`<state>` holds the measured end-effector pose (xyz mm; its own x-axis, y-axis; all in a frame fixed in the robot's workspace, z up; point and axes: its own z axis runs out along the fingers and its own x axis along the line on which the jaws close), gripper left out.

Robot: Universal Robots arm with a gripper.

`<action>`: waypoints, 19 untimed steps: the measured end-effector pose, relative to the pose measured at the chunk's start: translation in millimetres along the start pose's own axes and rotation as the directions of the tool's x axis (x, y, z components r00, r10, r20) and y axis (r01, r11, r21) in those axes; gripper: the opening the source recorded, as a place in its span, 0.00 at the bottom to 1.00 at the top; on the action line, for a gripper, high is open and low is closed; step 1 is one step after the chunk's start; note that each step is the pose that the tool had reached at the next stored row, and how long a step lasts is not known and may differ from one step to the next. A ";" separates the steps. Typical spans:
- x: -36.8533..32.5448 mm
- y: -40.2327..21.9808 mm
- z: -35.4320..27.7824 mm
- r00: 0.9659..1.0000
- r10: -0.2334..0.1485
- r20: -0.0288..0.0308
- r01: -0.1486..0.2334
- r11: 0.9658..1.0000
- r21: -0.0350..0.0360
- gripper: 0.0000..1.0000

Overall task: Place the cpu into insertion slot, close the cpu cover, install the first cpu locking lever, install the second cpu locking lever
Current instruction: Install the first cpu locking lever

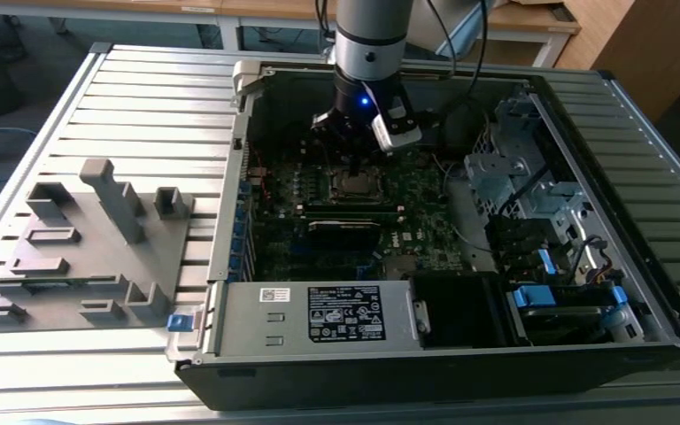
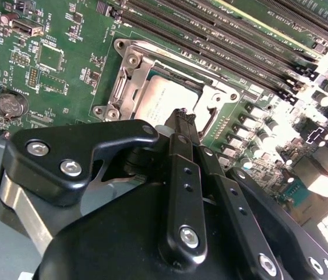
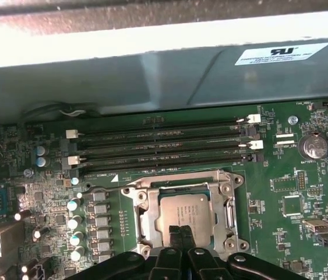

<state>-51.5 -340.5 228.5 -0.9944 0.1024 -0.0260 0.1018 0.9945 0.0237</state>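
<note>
One arm (image 1: 370, 35) reaches down into an open computer case (image 1: 227, 230) in the upper middle of the exterior view. It ends just above the insertion slot (image 1: 354, 184) on the green motherboard (image 1: 423, 204). The case lies on a slatted metal surface (image 1: 139, 97), with a grey fixture (image 1: 81, 239) on the exterior view's left.

In the first wrist view the fingers (image 3: 175, 238) are pressed together with nothing between them, their tips over the near edge of the cpu (image 3: 182, 211). Whether they touch it I cannot tell. The cpu lies flat in the slot, and the cpu cover (image 3: 146, 217) is down around it, its window framing the silver top. Long black memory slots (image 3: 164, 146) run just beside the socket.
</note>
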 end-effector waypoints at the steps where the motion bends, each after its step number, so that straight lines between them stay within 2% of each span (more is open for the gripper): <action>1: 0.0 0.0 -0.5 1.000 0.000 0.000 0.000 1.000 0.000 0.11; 9: -0.2 0.2 -5.8 1.000 0.000 0.000 0.000 1.000 0.000 0.11; 19: 1.0 0.0 -6.3 1.000 0.000 0.000 0.000 1.000 0.000 0.11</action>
<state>-52.7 -340.5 234.7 -0.9944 0.1025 -0.0260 0.1019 0.9945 0.0238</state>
